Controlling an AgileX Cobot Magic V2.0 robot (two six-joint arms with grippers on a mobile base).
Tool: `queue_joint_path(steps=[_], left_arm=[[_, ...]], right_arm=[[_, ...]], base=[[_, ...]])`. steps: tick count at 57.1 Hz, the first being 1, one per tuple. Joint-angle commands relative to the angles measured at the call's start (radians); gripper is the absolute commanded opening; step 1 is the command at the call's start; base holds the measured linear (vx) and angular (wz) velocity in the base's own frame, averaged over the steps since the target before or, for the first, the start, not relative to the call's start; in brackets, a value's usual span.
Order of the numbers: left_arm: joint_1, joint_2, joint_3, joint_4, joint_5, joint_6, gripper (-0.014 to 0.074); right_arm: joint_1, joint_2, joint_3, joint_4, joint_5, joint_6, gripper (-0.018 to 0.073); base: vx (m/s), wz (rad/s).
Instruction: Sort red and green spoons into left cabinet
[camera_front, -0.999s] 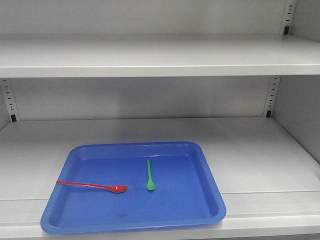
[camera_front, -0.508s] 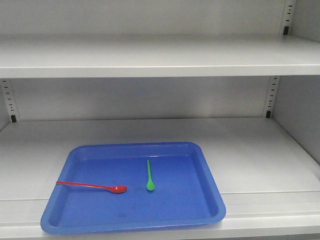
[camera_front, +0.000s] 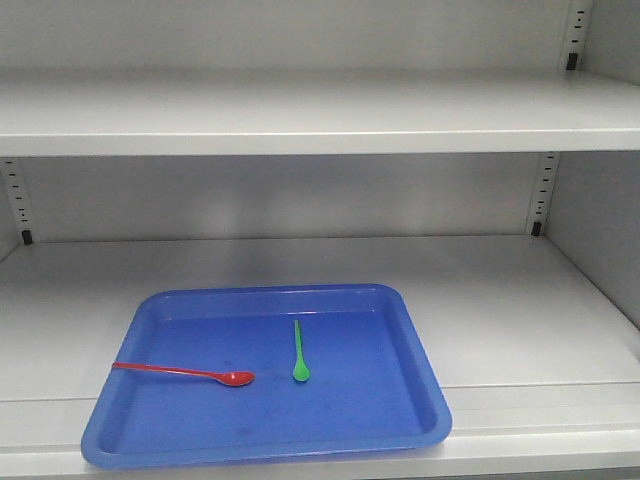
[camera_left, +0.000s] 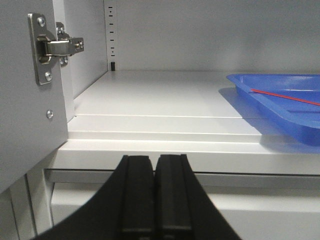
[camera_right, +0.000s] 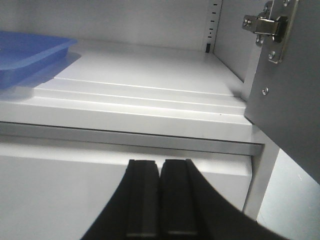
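The red spoon (camera_front: 185, 373) lies in the blue tray (camera_front: 420, 390) on the cabinet's lower shelf (camera_front: 500, 290), handle over the tray's left rim, bowl to the right. To its right the green spoon (camera_front: 299, 351) lies bowl toward me. From the left wrist view the red spoon (camera_left: 285, 97) shows in the tray (camera_left: 280, 125) at far right. My left gripper (camera_left: 154, 160) is shut and empty, below the shelf's front edge. My right gripper (camera_right: 159, 164) is also shut and empty, below the shelf edge, with the tray (camera_right: 30, 55) far to its left.
An upper shelf (camera_front: 320, 110) spans the cabinet above the tray. Perforated rails (camera_front: 545, 190) run up the back corners. Open doors with metal hinges stand at the left (camera_left: 47, 47) and at the right (camera_right: 267, 27).
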Motion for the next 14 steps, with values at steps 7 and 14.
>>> queue_joint_path(steps=[7,14], left_arm=[[0.000,-0.019,-0.001,0.000,-0.082,-0.007,-0.0006],[0.000,-0.019,-0.001,0.000,-0.082,-0.007,-0.0006]], right_arm=[[-0.005,-0.013,0.011,-0.002,-0.077,-0.008,-0.0009],[-0.005,-0.013,0.011,-0.002,-0.077,-0.008,-0.0009]], base=[[0.00,0.00],[0.00,0.00]])
